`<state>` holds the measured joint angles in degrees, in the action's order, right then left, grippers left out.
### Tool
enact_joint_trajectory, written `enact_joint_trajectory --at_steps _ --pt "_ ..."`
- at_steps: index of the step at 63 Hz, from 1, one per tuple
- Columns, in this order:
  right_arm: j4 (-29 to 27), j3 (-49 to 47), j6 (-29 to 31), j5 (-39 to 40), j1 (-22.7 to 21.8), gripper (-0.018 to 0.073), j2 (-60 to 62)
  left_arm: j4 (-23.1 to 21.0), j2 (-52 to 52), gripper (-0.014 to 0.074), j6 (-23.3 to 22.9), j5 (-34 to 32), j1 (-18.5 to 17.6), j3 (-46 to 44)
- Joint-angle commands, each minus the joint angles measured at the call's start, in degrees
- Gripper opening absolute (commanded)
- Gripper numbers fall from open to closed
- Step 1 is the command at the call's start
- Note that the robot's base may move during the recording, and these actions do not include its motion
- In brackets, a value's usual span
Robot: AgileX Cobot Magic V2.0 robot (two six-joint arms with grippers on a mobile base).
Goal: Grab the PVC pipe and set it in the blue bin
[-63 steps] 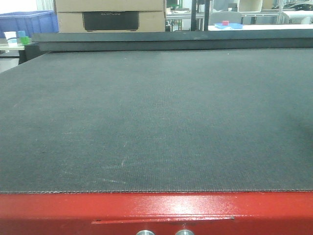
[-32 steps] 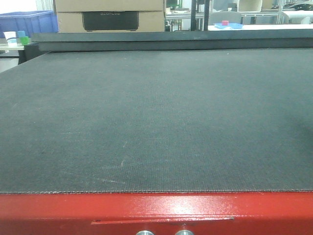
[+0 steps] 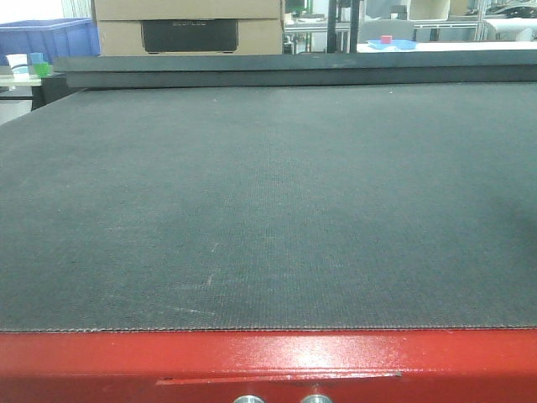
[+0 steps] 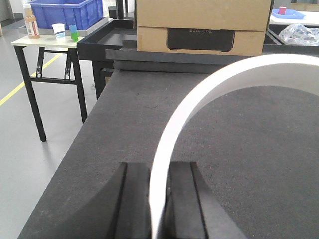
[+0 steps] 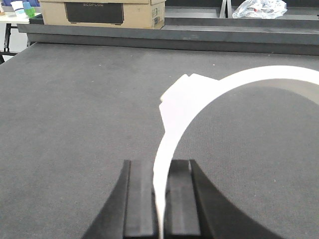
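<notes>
2 wrist views each show a pair of black fingers clamped on a thin white curved wall.

1. Left gripper (image 4: 158, 201): the fingers (image 4: 134, 199) pinch the PVC pipe (image 4: 162, 159) at its lower rim. The white wall rises from the fingers and arcs to the right above the worktop (image 4: 124, 129).
2. Right gripper (image 5: 162, 201): the fingers (image 5: 139, 199) pinch a white curved piece (image 5: 184, 107) in the same way. This piece carries a blocky lug on the outside of its arc.
3. Neither arm appears in the front view.

Edges and room:
- The worktop's near edge is a red painted rail (image 3: 268, 361).
- Its far edge ends at a raised dark ledge (image 3: 294, 71), on which a cardboard box (image 3: 189, 25) stands.
- In the left wrist view the worktop's left edge drops to grey floor (image 4: 30, 149) marked with a yellow line (image 4: 20, 87).
- The blue bin (image 4: 65, 12) sits past the far left corner of the worktop, well apart from both grippers. It is on or just behind a small side table (image 4: 45, 42) that carries a bottle (image 4: 31, 22), a white cup (image 4: 58, 30) and a green cup (image 4: 74, 34).

Surface and room:
- The worktop is covered in a dark grey woven mat with faint pale scuffs near the front.
- A crumpled plastic bag (image 5: 259, 7) lies beyond the ledge at right.
- A blue tray (image 3: 390, 42) sits on a bench behind.
</notes>
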<state>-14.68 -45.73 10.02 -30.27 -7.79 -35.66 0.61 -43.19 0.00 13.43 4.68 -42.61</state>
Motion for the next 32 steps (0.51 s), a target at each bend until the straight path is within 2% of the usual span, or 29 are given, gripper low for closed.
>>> enact_joint_trajectory --at_steps 1,32 --pt "-0.09 -0.02 0.45 1.79 -0.06 -0.0168 0.21 -0.05 0.46 -0.0111 0.0 -1.12 -0.37 0.08" --pt "-0.09 -0.02 0.45 1.79 -0.06 -0.0168 0.21 -0.05 0.46 -0.0111 0.0 -1.12 -0.37 0.08"
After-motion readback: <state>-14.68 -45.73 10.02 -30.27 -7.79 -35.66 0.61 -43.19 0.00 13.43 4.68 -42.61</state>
